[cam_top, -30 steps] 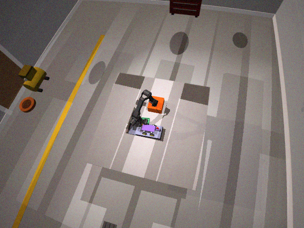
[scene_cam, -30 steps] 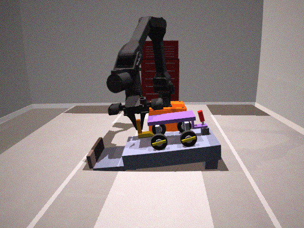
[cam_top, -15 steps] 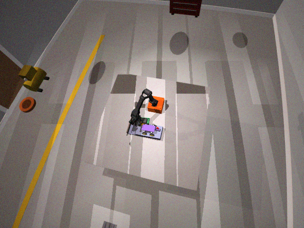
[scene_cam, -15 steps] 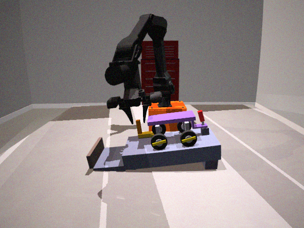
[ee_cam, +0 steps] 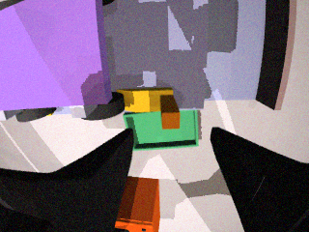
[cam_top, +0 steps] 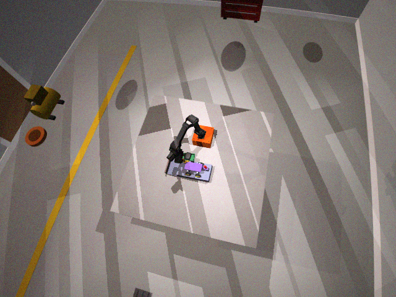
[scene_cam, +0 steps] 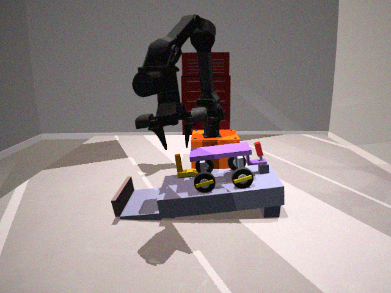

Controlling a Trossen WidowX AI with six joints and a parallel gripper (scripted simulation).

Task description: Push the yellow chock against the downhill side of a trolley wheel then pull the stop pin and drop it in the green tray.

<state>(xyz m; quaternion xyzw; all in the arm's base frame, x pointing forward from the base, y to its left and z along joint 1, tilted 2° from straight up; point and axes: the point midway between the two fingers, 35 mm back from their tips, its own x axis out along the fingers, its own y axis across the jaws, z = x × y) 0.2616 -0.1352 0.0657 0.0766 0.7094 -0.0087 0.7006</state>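
I see the gripper [scene_cam: 175,138] spread, holding nothing. The yellow chock [scene_cam: 186,171] sits below it, against the trolley's [scene_cam: 220,150] far-left wheel.

Top looks down from far; exterior faces the ramp [scene_cam: 217,192] closely; wrist looks down near it.

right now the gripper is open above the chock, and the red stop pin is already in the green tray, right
Not quite. The gripper is open above the chock, but the red stop pin still stands at the trolley's uphill end, as the exterior view shows. The wrist view shows no pin in the green tray.
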